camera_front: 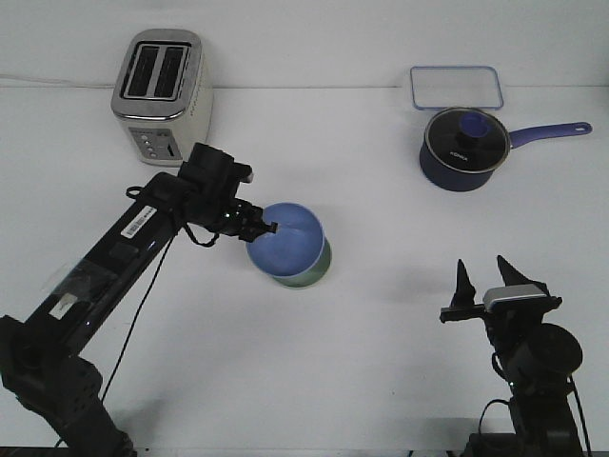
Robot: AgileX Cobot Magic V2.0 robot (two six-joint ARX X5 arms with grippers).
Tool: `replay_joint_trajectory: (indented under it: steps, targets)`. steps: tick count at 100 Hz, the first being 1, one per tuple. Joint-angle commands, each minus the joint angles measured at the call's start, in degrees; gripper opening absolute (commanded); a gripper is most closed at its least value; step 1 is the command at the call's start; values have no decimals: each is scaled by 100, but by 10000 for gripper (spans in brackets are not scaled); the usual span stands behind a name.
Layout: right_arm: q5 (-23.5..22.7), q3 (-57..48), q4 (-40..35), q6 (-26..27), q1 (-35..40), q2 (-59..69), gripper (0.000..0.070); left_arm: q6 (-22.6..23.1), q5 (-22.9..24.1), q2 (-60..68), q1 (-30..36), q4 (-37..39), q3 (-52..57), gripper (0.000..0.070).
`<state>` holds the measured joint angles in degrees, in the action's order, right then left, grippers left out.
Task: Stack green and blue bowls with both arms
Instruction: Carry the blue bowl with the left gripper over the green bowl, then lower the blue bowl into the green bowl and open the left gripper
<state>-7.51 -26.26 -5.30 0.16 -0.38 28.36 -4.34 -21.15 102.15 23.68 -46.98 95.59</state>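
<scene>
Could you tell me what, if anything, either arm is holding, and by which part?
The left gripper has its fingers on the near-left rim of the blue bowl, which is held above the green bowl. The right gripper is open and holds nothing.

White table (pixel 381 381): plain matte surface filling nearly the whole view, evenly lit, with soft shadows. Silver two-slot toaster (pixel 160 95) stands at the far left, a thin cable running off behind it; well to its right lies a clear rectangular blue-rimmed container (pixel 457 88), and just in front of that container sits a dark blue saucepan (pixel 463 152) with glass lid.
</scene>
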Motion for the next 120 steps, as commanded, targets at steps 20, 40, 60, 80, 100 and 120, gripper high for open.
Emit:
replay_joint_trajectory:
  steps: [20,40,60,80,100,120]
  targets:
    - [2,-17,57,-2,4,17,450,-98,-35,490,181,63,98,12]
    - [4,-17,57,-2,4,17,450,-94,-35,664,212,28,98,13]
    - [4,-17,59,-2,4,17,450,-92,-35,664,216,59,98,15]
    - [4,-17,59,-2,4,17,450,-90,-35,664,234,66,98,21]
    - [4,-17,59,-2,4,17,450,-81,-35,664,234,70,98,148]
    - [4,-17,59,-2,4,17,450,-63,-35,664,232,66,98,235]
